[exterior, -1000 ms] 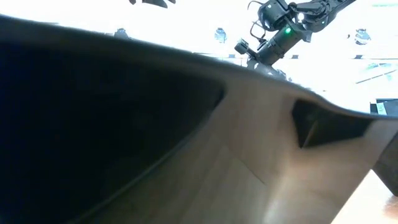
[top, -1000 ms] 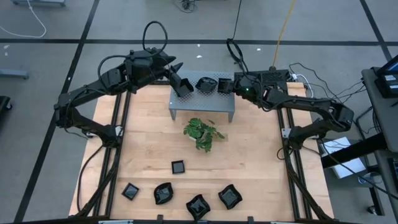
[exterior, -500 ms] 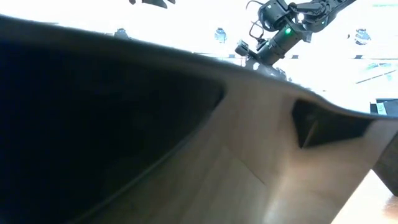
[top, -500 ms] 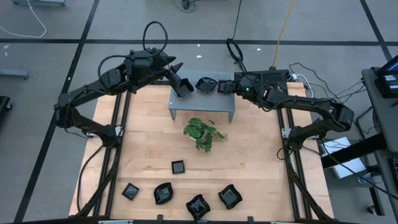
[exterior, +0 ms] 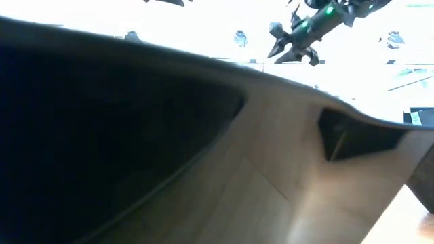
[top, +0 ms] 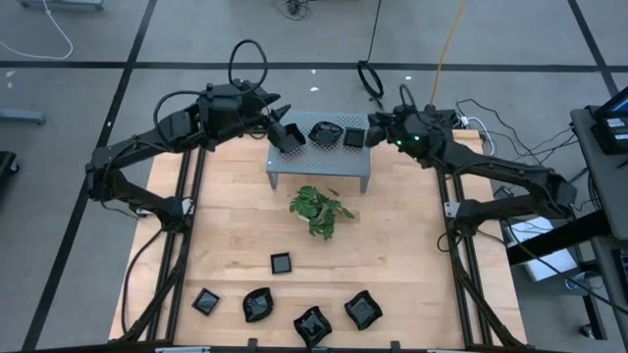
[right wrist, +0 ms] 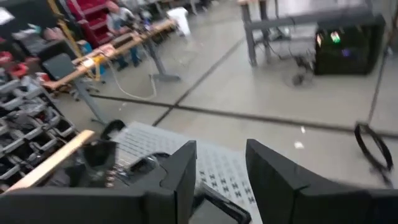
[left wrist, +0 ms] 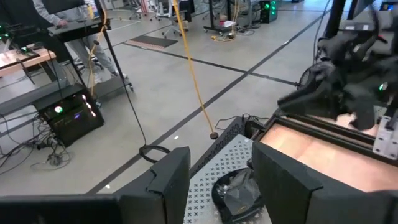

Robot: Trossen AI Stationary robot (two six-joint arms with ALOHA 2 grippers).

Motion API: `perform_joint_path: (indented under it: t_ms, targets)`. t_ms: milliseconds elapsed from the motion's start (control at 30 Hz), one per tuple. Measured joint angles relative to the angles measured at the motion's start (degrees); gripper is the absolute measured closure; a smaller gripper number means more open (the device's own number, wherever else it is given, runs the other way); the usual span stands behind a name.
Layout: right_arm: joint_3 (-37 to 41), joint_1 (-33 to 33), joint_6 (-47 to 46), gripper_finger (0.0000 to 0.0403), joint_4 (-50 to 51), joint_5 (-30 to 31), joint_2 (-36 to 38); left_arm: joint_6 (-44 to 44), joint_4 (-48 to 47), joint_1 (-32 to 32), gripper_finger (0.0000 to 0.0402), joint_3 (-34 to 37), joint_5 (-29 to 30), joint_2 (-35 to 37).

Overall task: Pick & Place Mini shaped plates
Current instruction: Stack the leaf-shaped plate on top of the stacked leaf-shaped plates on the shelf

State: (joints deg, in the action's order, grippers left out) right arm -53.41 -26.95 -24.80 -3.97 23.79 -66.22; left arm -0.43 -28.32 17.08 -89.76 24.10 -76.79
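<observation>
Right gripper [top: 376,134] fingers open just beside plate [top: 353,134] on stand [top: 319,162], left gripper [top: 291,137] fingers open over stand

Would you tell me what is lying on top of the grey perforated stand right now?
Black mini plates lie on the stand; the left gripper covers part of its top.

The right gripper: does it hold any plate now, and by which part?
No. The right gripper is open and empty above the perforated stand, where plates lie.
</observation>
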Motion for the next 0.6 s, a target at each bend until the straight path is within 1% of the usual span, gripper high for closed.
perform_joint_path:
  t_ms: [67,167,233,300,433,533,600]
  targets:
    - [0.0,0.8,2.6,0.028,-0.3,-0.1,2.0,-0.4,-0.2,-0.4,0.0224,0.0,0.0,0.0]
    - [0.0,2.5,6.3,0.0283,-1.6,-0.1,4.9,-3.7,-0.2,-1.4,0.0224,0.0,-0.3,0.0]
    - [0.0,3.7,9.2,0.0284,-1.8,-0.2,6.8,-5.5,-0.4,-2.4,0.0224,0.0,-3.2,0.0]
    - [0.0,5.2,12.3,0.0284,-1.8,-0.2,8.4,-6.9,-1.2,-3.4,0.0224,0.0,-8.4,0.0]
    - [0.0,7.7,16.6,0.0286,-1.6,-0.3,10.9,-12.5,-6.2,-5.6,0.0224,0.0,-21.4,0.0]
    - [0.0,9.1,18.2,0.0286,-1.3,-0.3,11.8,-20.0,-13.7,-7.4,0.0224,0.0,-31.8,0.0]
    - [0.0,9.9,18.7,0.0286,-1.2,-0.3,12.1,-26.5,-20.5,-9.2,0.0224,0.0,-37.9,0.0]
